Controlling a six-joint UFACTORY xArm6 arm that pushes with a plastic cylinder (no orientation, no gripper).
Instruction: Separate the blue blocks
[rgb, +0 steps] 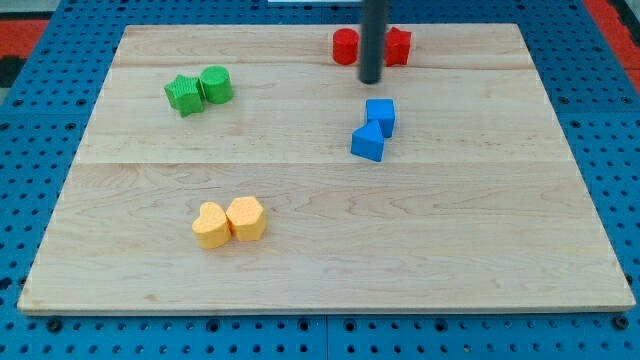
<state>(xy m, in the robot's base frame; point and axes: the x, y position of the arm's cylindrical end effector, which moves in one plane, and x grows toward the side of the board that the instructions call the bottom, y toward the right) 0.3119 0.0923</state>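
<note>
Two blue blocks touch each other right of the board's middle: a blue cube (381, 115) above and a blue wedge-like block (367, 142) just below and left of it. My tip (371, 79) is at the end of the dark rod, a short way above the blue cube and slightly to its left, not touching it. The rod stands in front of the two red blocks.
Two red blocks (346, 46) (398, 46) sit at the view's top, partly hidden by the rod. A green star (183, 95) and green cylinder (216, 85) touch at upper left. A yellow heart and yellow hexagon touch at lower left. The wooden board (480, 230) lies on a blue pegboard.
</note>
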